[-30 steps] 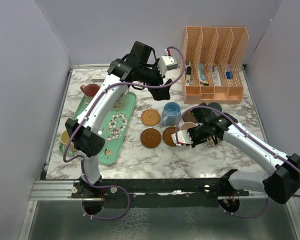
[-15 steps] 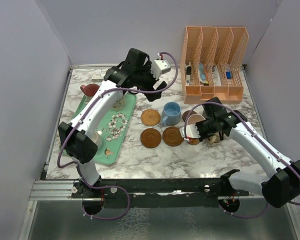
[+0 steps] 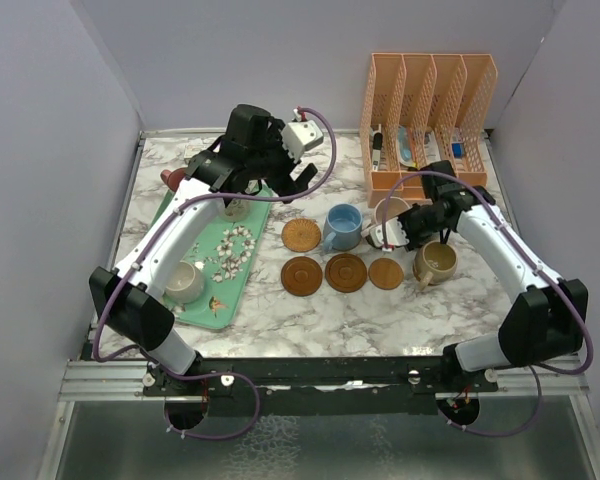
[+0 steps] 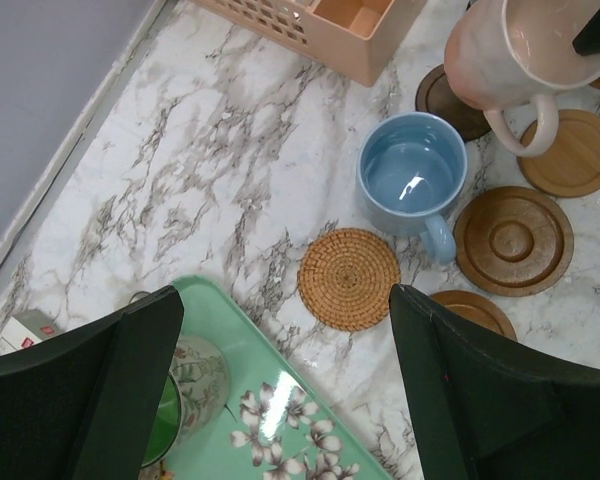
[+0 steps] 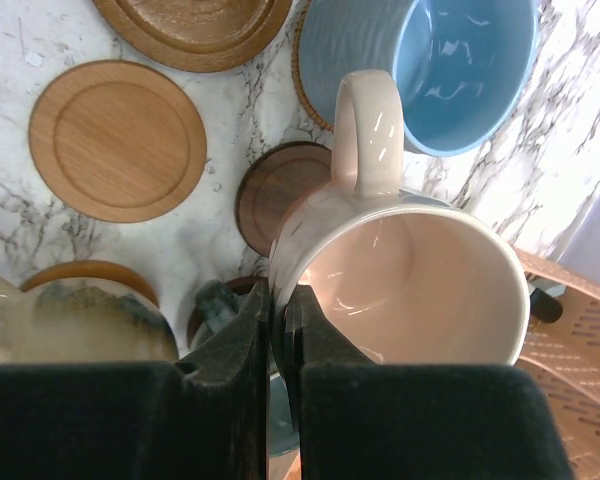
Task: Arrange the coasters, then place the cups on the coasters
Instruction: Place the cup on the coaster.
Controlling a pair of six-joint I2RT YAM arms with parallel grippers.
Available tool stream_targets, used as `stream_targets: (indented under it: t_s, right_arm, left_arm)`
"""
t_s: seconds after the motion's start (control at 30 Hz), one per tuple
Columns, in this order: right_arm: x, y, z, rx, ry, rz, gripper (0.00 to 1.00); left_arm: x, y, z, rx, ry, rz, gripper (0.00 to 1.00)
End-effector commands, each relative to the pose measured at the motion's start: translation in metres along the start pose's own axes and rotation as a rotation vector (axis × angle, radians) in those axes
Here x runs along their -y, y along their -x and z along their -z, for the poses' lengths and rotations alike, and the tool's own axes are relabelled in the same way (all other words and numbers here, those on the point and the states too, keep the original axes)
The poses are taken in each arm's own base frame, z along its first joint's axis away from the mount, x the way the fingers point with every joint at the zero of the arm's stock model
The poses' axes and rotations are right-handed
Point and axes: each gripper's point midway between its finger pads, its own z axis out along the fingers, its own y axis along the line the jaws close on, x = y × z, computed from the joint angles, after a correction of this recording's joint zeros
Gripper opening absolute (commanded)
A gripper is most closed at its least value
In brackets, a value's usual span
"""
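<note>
My right gripper [image 5: 283, 320] is shut on the rim of a pink cup [image 5: 420, 280], held just above the table near the blue cup [image 5: 450, 60]; in the top view this pink cup [image 3: 389, 211] hangs in front of the organiser. A woven coaster [image 3: 301, 236], two dark coasters [image 3: 301, 275] [image 3: 346, 272] and a light coaster [image 3: 386, 274] lie mid-table. A tan cup [image 3: 436, 263] stands to their right. My left gripper [image 4: 285, 330] is open and empty over the tray's corner, with the woven coaster [image 4: 349, 278] and blue cup [image 4: 412, 175] beyond it.
A mint-green floral tray [image 3: 206, 305] at the left holds a cream cup [image 3: 185, 282] and a green floral cup [image 4: 185, 395]. A red cup [image 3: 175, 180] stands behind the tray. A peach desk organiser [image 3: 425, 130] fills the back right. Another dark coaster [image 5: 275, 195] lies under the pink cup.
My right gripper carried the pink cup back and to the right, uncovering the light coaster. My left gripper swung left toward the tray, staying open.
</note>
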Motion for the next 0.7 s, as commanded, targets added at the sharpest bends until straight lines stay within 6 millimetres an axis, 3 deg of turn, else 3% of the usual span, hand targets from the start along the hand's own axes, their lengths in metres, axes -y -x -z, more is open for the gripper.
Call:
stream_targets:
  t_s: [0.0, 0.27, 0.67]
  right_arm:
    - [0.038, 0.001, 0.011, 0.072, -0.079, 0.131, 0.01]
    - [0.028, -0.012, -0.001, 0.107, 0.01, 0.148, 0.01]
    - [0.012, -0.016, -0.015, 0.151, 0.104, 0.137, 0.01]
  left_arm:
    - [-0.011, 0.007, 0.008, 0.039, 0.04, -0.023, 0.87]
    - [-0.012, 0.003, 0.004, 0.033, 0.032, -0.021, 0.87]
    - [-0.009, -0.002, -0.001, 0.025, 0.007, -0.021, 0.86]
